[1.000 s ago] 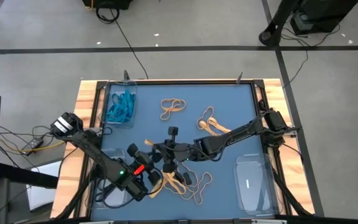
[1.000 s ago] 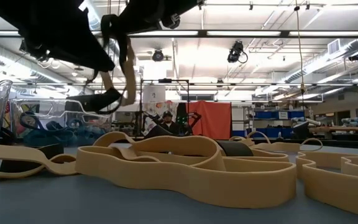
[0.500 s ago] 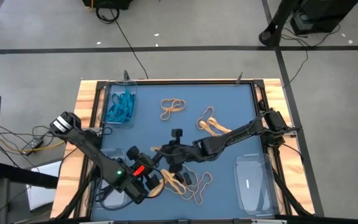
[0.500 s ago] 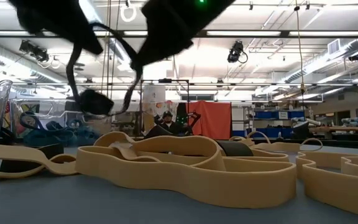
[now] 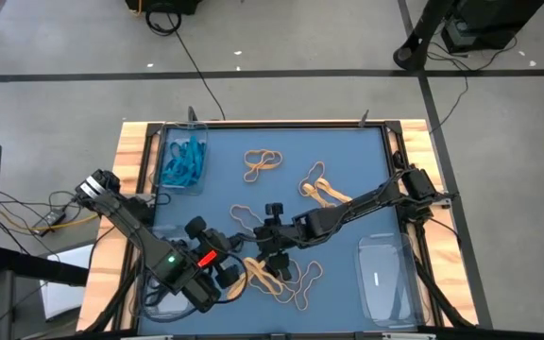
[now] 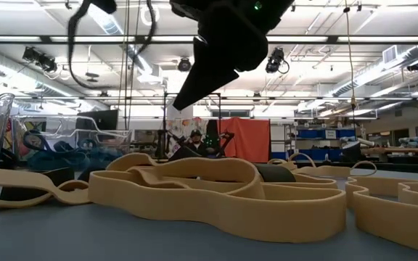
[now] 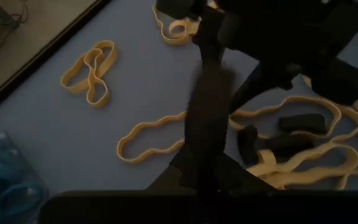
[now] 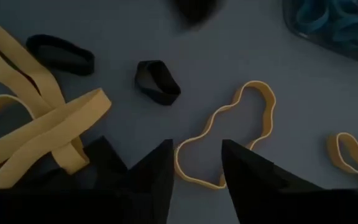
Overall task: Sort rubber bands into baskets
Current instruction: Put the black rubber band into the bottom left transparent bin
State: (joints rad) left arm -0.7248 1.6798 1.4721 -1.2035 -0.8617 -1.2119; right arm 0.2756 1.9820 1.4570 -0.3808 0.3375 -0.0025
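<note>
**Rubber bands loose on blue counter, both hands above them**

Spread over the middle and near part of the blue counter [image 5: 348,151]: tan rubber bands [image 5: 263,162], flat, thin and floppy, lying in pinched and twisted loops. One double loop far of centre, another knot [image 5: 321,189] to its right, a lone wavy tan loop [image 8: 229,134] flat by itself, and a thicker tangle [image 5: 286,279] at the near middle. Seen level from the counter top, broad tan ribbons standing on edge, folded over one another. Among them, small black bands [image 8: 157,81], short, thick and oval; two lying apart from each other just beside the tan tangle.

Teal-blue bands [image 5: 182,162] heaped in the clear basket [image 5: 165,184] at the far left corner, a curly mass filling it. Second clear basket [image 5: 385,276] at the near right, rounded corners, contents not discernible.

Left hand [image 5: 217,274] at the near left, over the edge of the tan tangle, fingers closed; whether anything is pinched between them cannot be told. Right hand [image 5: 270,231] reaching in from the right edge to mid-counter, fingers [image 8: 148,171] parted, nothing seen between them, the lone wavy tan loop lying beyond the gap.
</note>
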